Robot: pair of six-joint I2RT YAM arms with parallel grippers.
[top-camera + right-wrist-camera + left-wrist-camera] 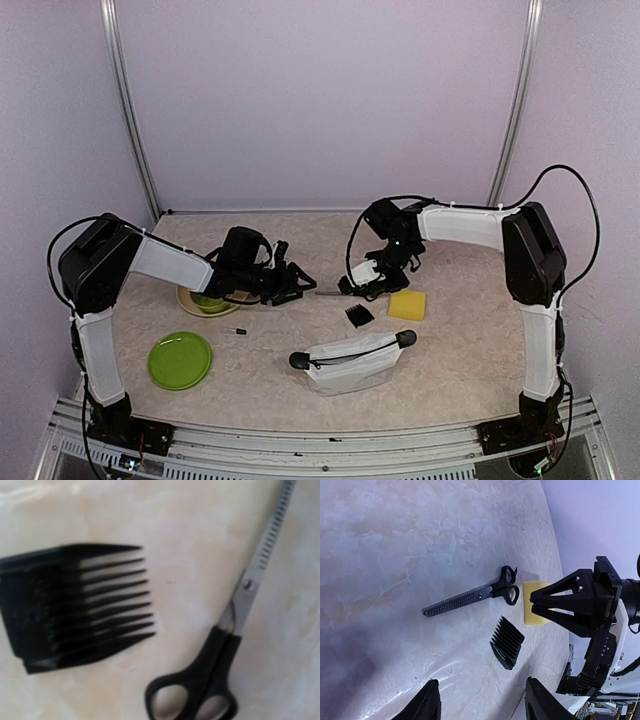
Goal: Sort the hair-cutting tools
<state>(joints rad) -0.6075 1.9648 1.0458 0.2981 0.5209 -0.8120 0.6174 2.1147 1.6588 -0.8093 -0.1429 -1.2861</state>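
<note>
One pair of black-handled scissors [330, 293] lies shut on the table between the two grippers, also in the left wrist view [470, 597] and the right wrist view [225, 655]. The black comb guard [359, 315] lies just in front of it [506, 641] [75, 607]. The thin black pin [237, 331] lies to the left. My left gripper [287, 281] [482, 702] is open and empty, left of the scissors. My right gripper [362, 288] [531, 603] hovers by the scissor handles, fingers slightly apart and empty. The clipper and second scissors are not visible.
A yellow sponge [407, 304] lies right of the comb guard. A white zip pouch [352, 362] lies at the front centre. A green plate [180, 360] sits front left, and a green bowl [207, 300] sits partly under the left arm.
</note>
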